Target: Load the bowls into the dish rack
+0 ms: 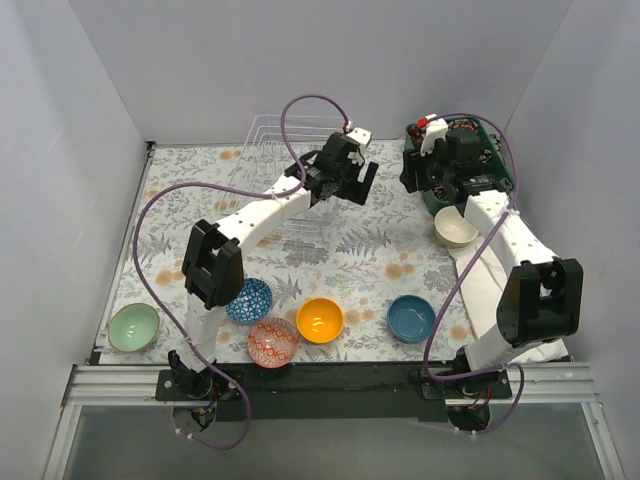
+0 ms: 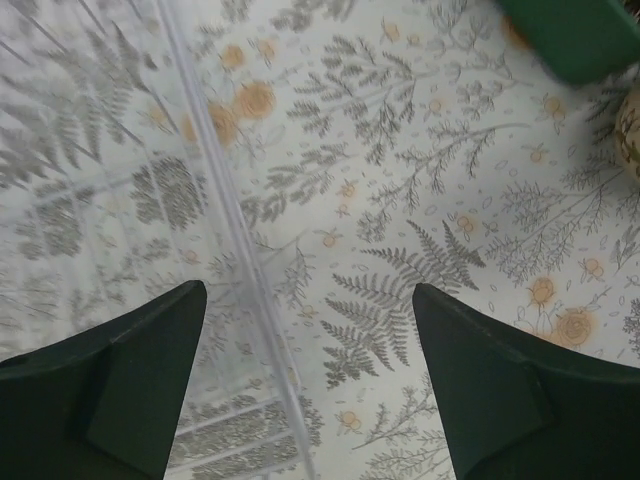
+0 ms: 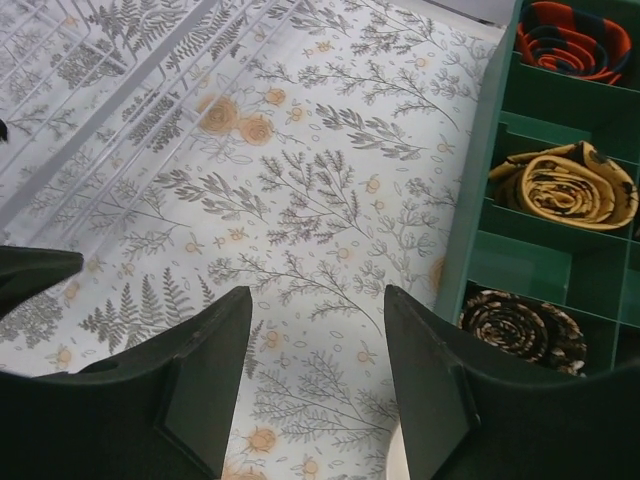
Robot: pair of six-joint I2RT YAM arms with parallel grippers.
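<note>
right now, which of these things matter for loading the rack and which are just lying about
For the job:
dish rack
mint bowl
blue-patterned bowl
red-and-white bowl
orange bowl
plain blue bowl
cream bowl

Just lying about:
green compartment tray
rolled fabric pieces in it

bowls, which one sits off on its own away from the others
The cream bowl, just in front of the green tray on the right side. The other five sit together in a loose row at the front.
</note>
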